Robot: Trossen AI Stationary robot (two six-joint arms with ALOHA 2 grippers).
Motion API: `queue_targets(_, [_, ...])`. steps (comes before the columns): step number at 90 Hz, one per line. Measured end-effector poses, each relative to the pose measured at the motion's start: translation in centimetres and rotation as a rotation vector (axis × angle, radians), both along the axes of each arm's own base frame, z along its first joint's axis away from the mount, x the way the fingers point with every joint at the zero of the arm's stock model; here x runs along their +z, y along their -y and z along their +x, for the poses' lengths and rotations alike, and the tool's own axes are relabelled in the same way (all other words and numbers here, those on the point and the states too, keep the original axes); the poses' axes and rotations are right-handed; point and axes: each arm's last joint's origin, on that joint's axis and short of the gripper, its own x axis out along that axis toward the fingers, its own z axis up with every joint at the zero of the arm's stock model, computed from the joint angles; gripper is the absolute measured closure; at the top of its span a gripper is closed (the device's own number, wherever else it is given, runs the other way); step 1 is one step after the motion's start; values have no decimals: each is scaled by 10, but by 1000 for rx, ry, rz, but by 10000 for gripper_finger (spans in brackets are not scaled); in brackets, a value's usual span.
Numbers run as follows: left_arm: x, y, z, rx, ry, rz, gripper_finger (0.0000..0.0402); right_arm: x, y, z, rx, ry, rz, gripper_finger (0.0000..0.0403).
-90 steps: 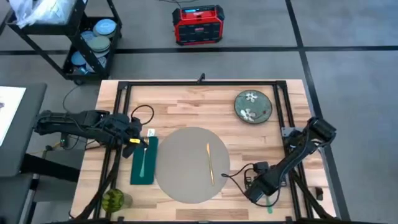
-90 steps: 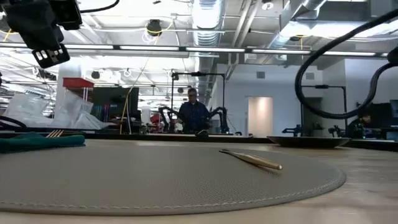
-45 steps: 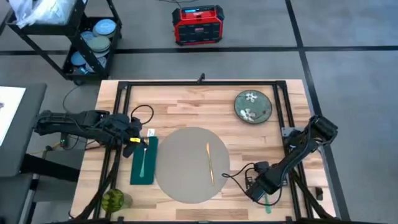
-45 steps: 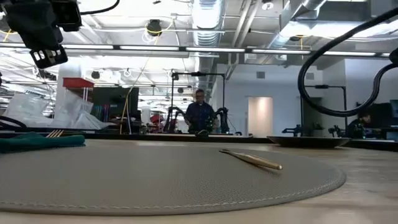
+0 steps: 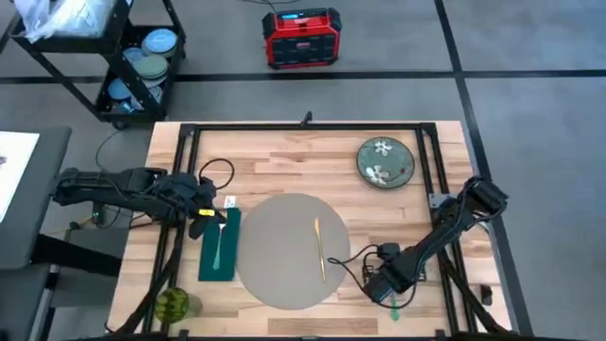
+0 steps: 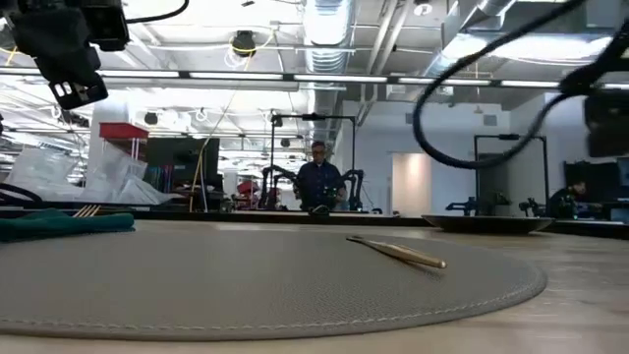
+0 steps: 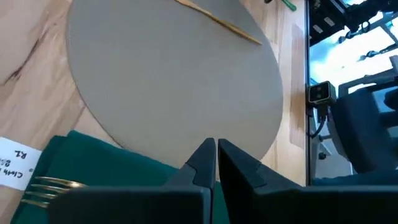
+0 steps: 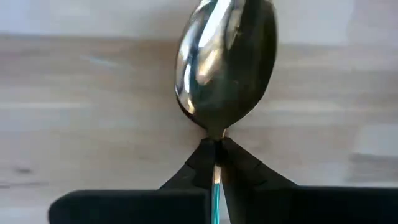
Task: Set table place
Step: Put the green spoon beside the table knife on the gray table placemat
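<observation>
Moving left | right gripper (image 8: 214, 149); clamping spoon (image 8: 225, 62); nearer placemat (image 5: 284, 251)

A gold knife (image 6: 398, 253) lies on the placemat (image 6: 246, 280).

**Bystanders around the setting**

A dark green napkin (image 5: 219, 244) lies directly under the left pincer (image 5: 202, 216), with a gold fork (image 5: 219, 242) resting along it. A white label (image 5: 230, 201) sits just beside that pincer. A gold knife (image 5: 320, 248) lies between the two pincers, nearer the right pincer (image 5: 379, 283), which grips a spoon (image 8: 225, 65) with a green handle. A dark floral plate (image 5: 384, 160) stands well beyond the right pincer. Off the surface: a red box (image 5: 302, 37), a black cart (image 5: 142, 66) of blue dishes, and a person (image 6: 317, 185) far behind.
</observation>
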Motion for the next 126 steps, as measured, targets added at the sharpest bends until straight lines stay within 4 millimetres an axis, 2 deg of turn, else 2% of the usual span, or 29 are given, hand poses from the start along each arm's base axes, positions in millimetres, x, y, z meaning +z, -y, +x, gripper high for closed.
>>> queue_targets(25, [-1, 0, -1, -28, -7, 31, 401, 12, 22, 31, 10, 121, -64, 401])
queue_targets(46, [-4, 0, -4, -32, -43, 37, 401, 24, 63, 64, 82, 181, -99, 402])
queue_targets(67, [-5, 0, -5, -32, -59, 38, 401, 35, 104, 107, 148, 448, -120, 402])
queue_targets(77, [-5, 0, -5, -32, -62, 38, 401, 37, 118, 114, 153, 488, -147, 403])
queue_targets(90, [-5, 0, -5, -14, -66, 20, 401, 31, 119, 111, 154, 492, -152, 403])
queue_targets(103, [-4, 0, -4, 7, -65, -1, 401, 18, 103, 111, 151, 657, -89, 403])
queue_targets(112, [-4, 0, -4, 10, -65, -3, 401, 7, 91, 102, 83, 709, -104, 403])
queue_targets(126, [-4, -1, -4, 27, -59, 5, 401, 9, 78, 82, 31, 733, -114, 403])
